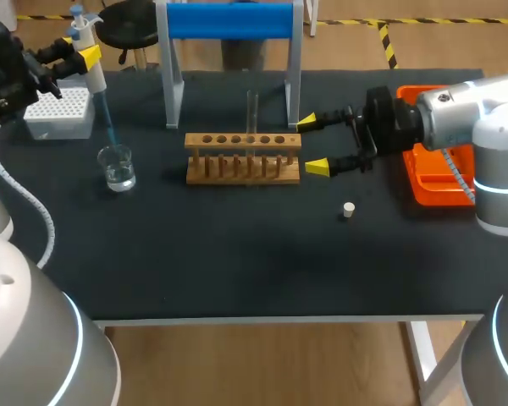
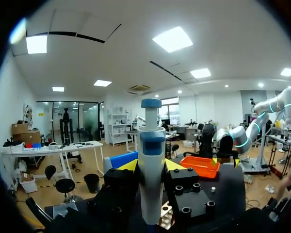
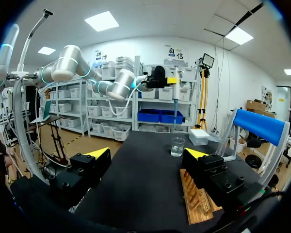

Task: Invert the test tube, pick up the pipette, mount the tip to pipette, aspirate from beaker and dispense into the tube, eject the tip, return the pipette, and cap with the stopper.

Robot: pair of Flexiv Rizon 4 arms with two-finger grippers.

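Pipette (image 1: 91,76) work is at the aspirate step, I judge. My left gripper (image 2: 151,167) pinches its white, blue-capped body from 2 sides over the table's left part. Its slim blue tip (image 1: 107,127) points down into the mouth of the beaker (image 1: 117,167), which holds a little clear liquid. I cannot tell whether the tip's end meets the liquid. The next move calls for drawing liquid, lifting straight out, then carrying it right to the test tube (image 1: 251,108), a thin clear tube upright in the wooden rack (image 1: 243,158). My right gripper (image 1: 313,144) is spread wide just beside the rack's right end, holding nothing. The small white stopper (image 1: 348,210) lies on the table near it.
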